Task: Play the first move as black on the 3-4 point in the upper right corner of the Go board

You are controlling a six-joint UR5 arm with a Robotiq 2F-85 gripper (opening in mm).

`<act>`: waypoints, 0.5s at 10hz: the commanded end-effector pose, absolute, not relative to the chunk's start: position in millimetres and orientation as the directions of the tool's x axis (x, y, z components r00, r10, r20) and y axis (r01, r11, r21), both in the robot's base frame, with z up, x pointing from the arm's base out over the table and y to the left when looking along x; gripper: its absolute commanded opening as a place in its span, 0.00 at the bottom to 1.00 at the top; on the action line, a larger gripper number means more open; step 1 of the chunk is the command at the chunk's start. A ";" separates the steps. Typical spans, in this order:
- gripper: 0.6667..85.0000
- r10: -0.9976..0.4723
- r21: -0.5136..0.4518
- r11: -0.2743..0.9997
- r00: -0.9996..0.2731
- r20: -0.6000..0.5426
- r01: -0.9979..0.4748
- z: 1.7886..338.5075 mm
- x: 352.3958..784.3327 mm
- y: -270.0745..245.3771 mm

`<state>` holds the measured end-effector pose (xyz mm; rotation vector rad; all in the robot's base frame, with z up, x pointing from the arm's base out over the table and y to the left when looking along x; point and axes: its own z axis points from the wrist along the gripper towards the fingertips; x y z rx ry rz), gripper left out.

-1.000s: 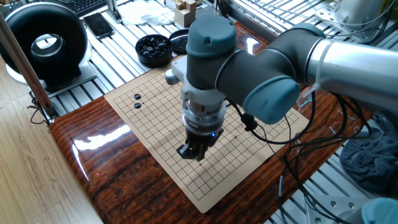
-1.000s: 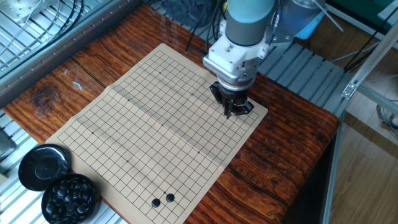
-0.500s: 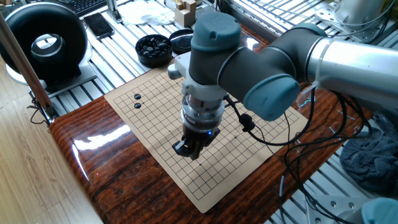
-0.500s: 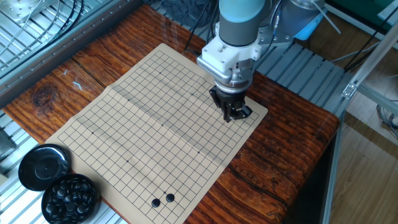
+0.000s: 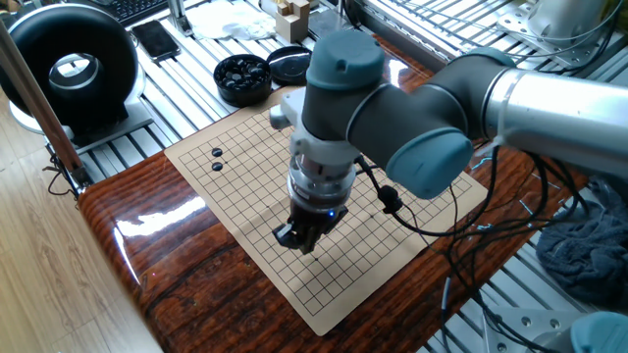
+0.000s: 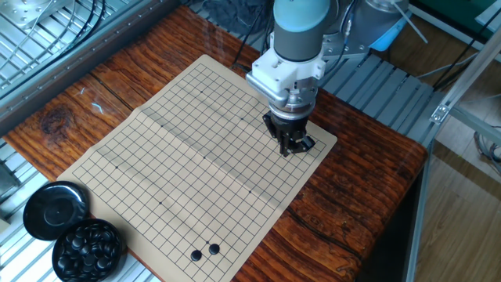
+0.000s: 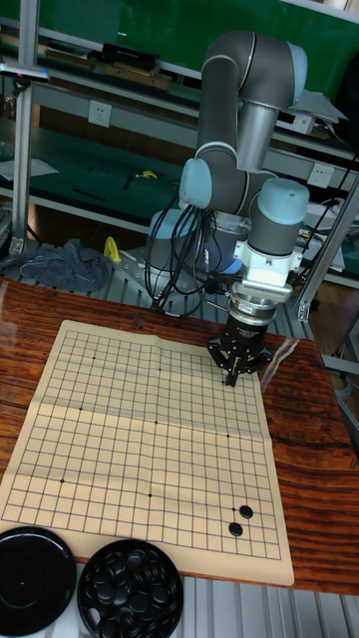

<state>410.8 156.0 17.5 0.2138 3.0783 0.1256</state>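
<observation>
I have the gripper [image 6: 291, 148] low over the Go board [image 6: 180, 157], pointing straight down near the board's corner that lies toward the arm's base. In the tall fixed view the gripper [image 7: 235, 376] hangs just above the grid by the board's [image 7: 120, 439] far right corner, a few lines in from both edges. The fingertips sit close together, but I cannot tell whether a stone is pinched between them or whether they are simply drawn in; the tips are too dark and small in every view.

The 3-4 point [image 7: 237, 386] lies right under the fingertips as far as I can judge, and no stone shows on that crossing.

Two black stones [image 6: 203, 252] lie on the grid near the opposite end of the board, almost touching each other, close to the board's edge on the bowl side. In the tall fixed view they [image 7: 240, 520] sit near the board's near right corner, well apart from the gripper.

The bowl of black stones [image 6: 87, 247] stands off the board past the table's edge, on the slatted metal, with its black lid [image 6: 55, 210] lying just beside it. The board rests flat on the glossy wooden table [image 6: 352, 204], with a crease running across its middle.
</observation>
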 end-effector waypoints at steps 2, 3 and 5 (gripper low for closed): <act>0.01 0.117 0.042 0.993 -0.991 -0.061 0.115 15.2 411.8 144.0; 0.01 0.111 0.038 0.993 -0.992 -0.060 0.109 15.2 411.4 143.2; 0.01 0.090 0.000 0.996 -0.993 -0.070 0.090 15.2 413.0 133.2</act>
